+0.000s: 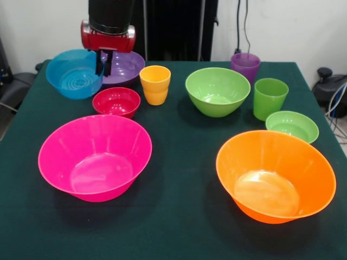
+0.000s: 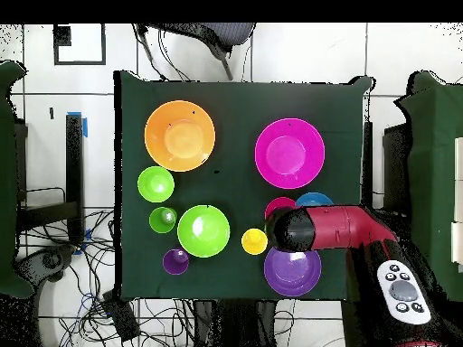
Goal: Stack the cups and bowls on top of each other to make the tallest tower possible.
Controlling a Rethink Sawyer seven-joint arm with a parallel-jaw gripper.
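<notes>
— So, from the front, what are we seeing?
— We're watching the gripper [image 1: 104,62] clamping the blue bowl [image 1: 74,73] by its rim, tilted clear of the worktop [image 1: 179,216], beside the purple bowl [image 1: 126,67]. The red bowl [image 1: 116,101] and yellow cup [image 1: 155,84] are sitting just in front.
— And overhead?
— We're finding the arm [image 2: 339,229] covering most of the blue bowl [image 2: 316,199]. The green bowl [image 2: 203,230] is standing alone, nothing in it; pink bowl [image 2: 289,153] and orange bowl [image 2: 180,135] are lying well apart.

A dark green tablecloth [image 1: 179,216] covers the table, with tangled cables [image 2: 136,312] on the tiled floor [image 2: 298,54].
</notes>
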